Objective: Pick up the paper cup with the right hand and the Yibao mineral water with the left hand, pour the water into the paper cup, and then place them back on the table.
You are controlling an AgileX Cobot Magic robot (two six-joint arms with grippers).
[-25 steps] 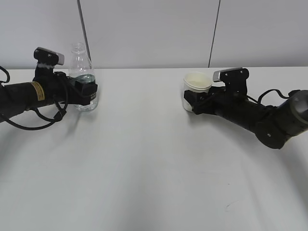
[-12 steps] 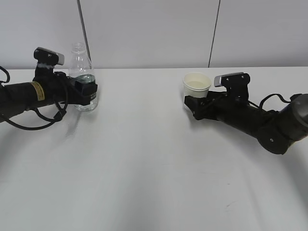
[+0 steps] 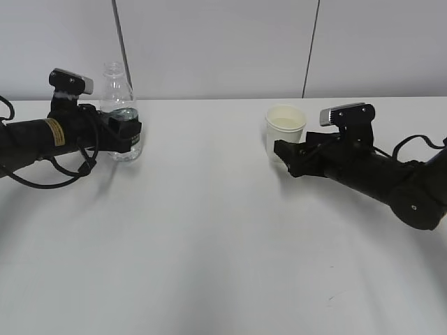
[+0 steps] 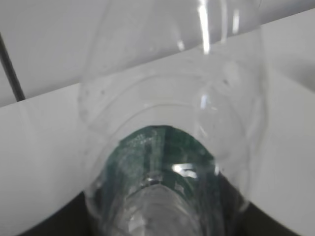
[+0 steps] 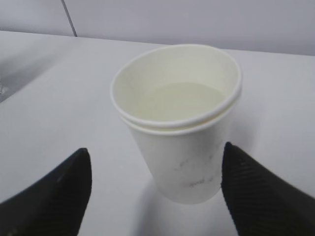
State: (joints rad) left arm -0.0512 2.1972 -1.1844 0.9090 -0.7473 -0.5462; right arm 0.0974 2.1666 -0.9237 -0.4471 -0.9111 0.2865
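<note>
Backing the right gripper (image 5: 155, 189) away from the cup (image 3: 285, 132), jaws wide and empty. Standing full on the table (image 3: 209, 244). Left gripper (image 3: 124, 132) still hugging the bottle (image 3: 120, 105), far left. Nearly finishing.

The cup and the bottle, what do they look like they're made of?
The small cream-white tapered cup looks like matte paper: dull surface, rolled rim, faint scuffs on its wall. The small clear ribbed bottle looks like glossy thin plastic: see-through walls with bright glints, and a dark green label, probably printed film.
</note>
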